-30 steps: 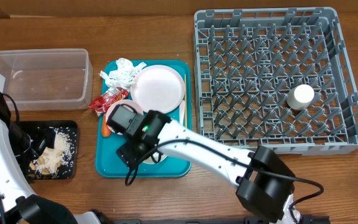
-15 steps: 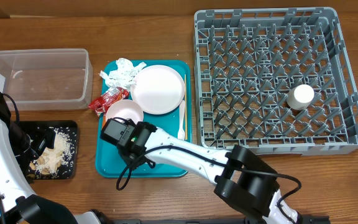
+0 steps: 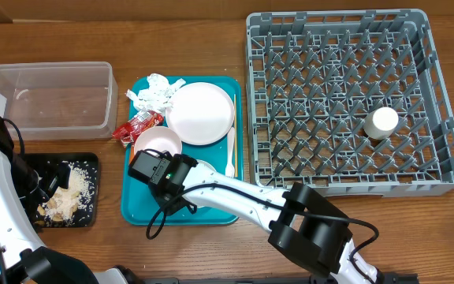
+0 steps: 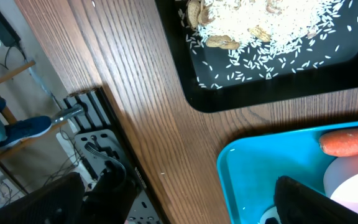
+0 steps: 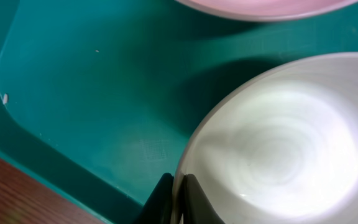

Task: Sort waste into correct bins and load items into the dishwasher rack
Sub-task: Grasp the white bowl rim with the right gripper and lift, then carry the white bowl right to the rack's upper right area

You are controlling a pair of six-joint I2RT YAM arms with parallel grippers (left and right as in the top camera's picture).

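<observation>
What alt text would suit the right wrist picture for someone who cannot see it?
The right tool pinches the rim of a white bowl sitting on a teal tray. The edge of a pink bowl shows at the top, and the wooden table at the lower left.

Bright even light, blurred wrist close-up

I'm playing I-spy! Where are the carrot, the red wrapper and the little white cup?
carrot (image 4: pixel 353 142): left wrist view, middle of its orange body.
red wrapper (image 3: pixel 139 125): overhead view, centre of the shiny foil.
little white cup (image 3: pixel 385 121): overhead view, its round top.
</observation>
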